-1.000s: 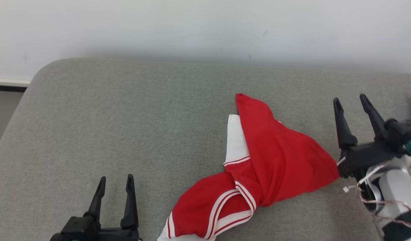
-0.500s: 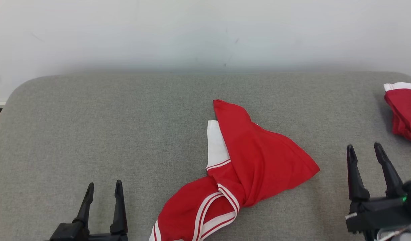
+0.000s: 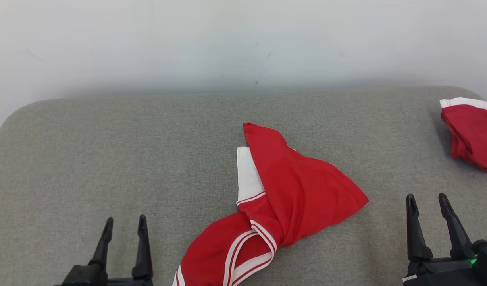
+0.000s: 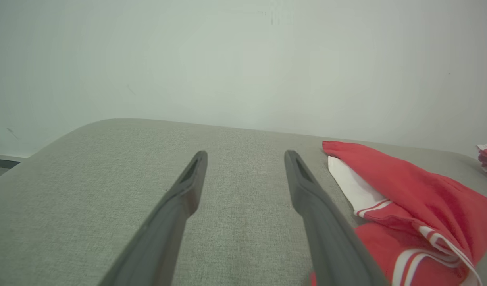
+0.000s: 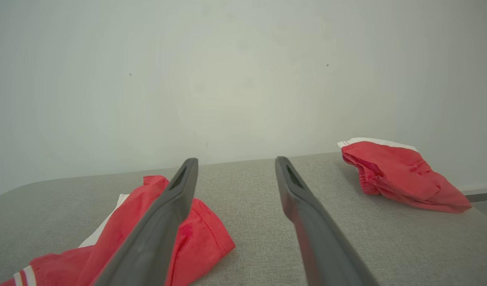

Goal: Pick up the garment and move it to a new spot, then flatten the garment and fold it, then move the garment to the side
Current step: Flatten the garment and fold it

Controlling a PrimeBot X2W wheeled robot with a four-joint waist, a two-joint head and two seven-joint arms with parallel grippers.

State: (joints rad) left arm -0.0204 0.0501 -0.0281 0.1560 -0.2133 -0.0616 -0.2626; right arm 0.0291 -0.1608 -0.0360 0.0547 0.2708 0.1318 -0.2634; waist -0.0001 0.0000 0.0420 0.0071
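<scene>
While the red garment (image 3: 291, 194) lies crumpled and twisted on the grey cushion (image 3: 108, 151), both my grippers hang clear of it, holding nothing. My left gripper (image 3: 126, 218) sits well to the garment's left, level with its lower end, its 2 dark fingers spread wide. My right gripper (image 3: 426, 196) sits to the garment's right, apart from its pointed corner, jaws just as wide.

From the head camera the garment reads as a whole. A red flap is folded over a white panel on its left side, and a twisted waist leads into a lower part edged with white stripes that runs to the frame's bottom. A second red garment (image 3: 471, 135) with a white band lies farther to the right of the first, well apart from it and cut off by the frame's edge.

My left wrist camera looks low across the cushion, with the garment just right of my right-hand finger (image 4: 307, 190). Here the white panel and its 2 thin red stripes show close up.

My right wrist camera gives the opposite side. The garment's red corner lies behind my left-hand finger (image 5: 176, 198), and the second garment's full bunched outline sits near the cushion's far corner, against the pale wall (image 5: 243, 79).
</scene>
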